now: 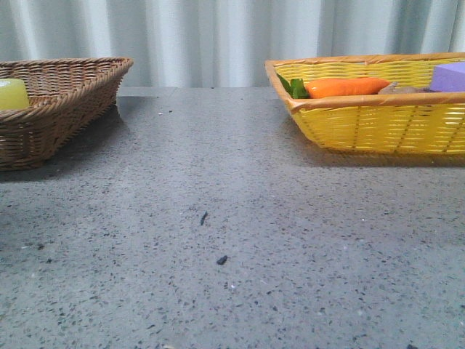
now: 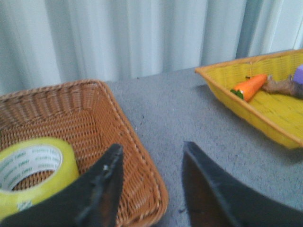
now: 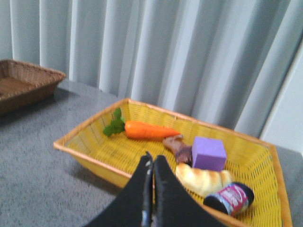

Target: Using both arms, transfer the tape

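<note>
The yellow tape roll (image 2: pixel 33 168) with its white green-printed core lies in the brown wicker basket (image 2: pixel 118 127); in the front view only its yellow edge (image 1: pixel 12 94) shows in that basket (image 1: pixel 69 102) at the far left. My left gripper (image 2: pixel 151 151) is open and empty, above the basket's near corner, beside the tape. My right gripper (image 3: pixel 153 161) is shut with nothing between the jaws, over the near rim of the yellow basket (image 3: pixel 90 156). Neither gripper shows in the front view.
The yellow basket (image 1: pixel 378 123) at the back right holds an orange carrot (image 1: pixel 345 87) and a purple block (image 1: pixel 449 76); the right wrist view also shows a bread roll (image 3: pixel 203 178), a brown piece (image 3: pixel 177 147) and a small jar (image 3: pixel 232 198). Grey speckled table (image 1: pixel 232 240); curtain behind.
</note>
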